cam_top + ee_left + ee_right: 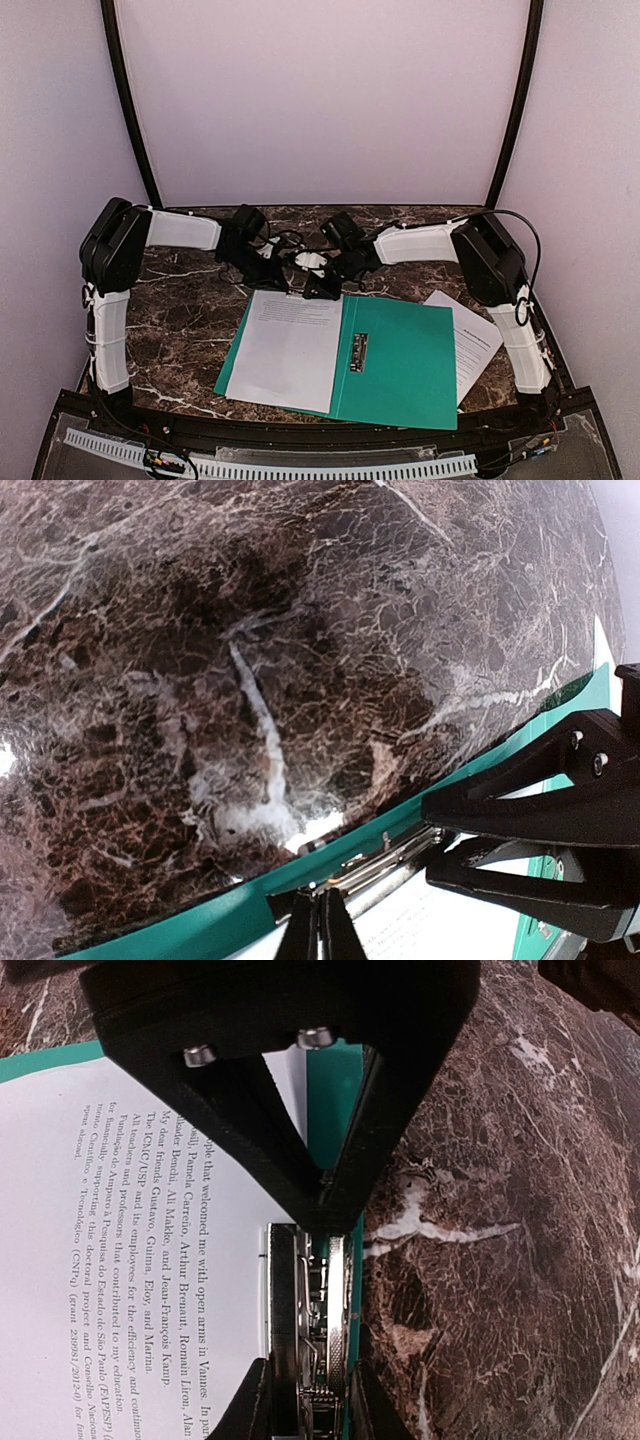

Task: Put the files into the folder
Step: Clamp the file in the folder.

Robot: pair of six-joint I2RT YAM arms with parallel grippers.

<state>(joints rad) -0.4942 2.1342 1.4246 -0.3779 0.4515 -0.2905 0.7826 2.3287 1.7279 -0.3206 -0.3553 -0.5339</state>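
On the dark marble table (190, 300) you are looking at one folder (410, 370), two files, one metal clip (322, 1330) and two grippers.

At the left, your left gripper (320, 927) is hanging over the folder's far edge. Its jaws are pressing together on nothing, and the tips are sitting just beside the clip.

Nearer to you, the first sheet (290, 350) is lying on the folder's left flap. Its long axis is running near to far with a slight lean, and the top of its printed text is pointing to the far side, where the clip is sitting. You cannot tell whether the clip is clamping the sheet.

The folder itself is lying open and flat at the table's middle. Its wider span is running left to right, and its spine is running near to far, slightly tilted.

Just right of the left gripper, your right gripper (322, 288) is gripping the metal clip, with one finger bearing on each side of it.

At the far right, the second sheet (475, 340) is lying on the table, partly tucked under the folder's right flap. It is turned so that one corner is pointing right. Its long axis appears to be running from near left to far right, though most of it is hidden.
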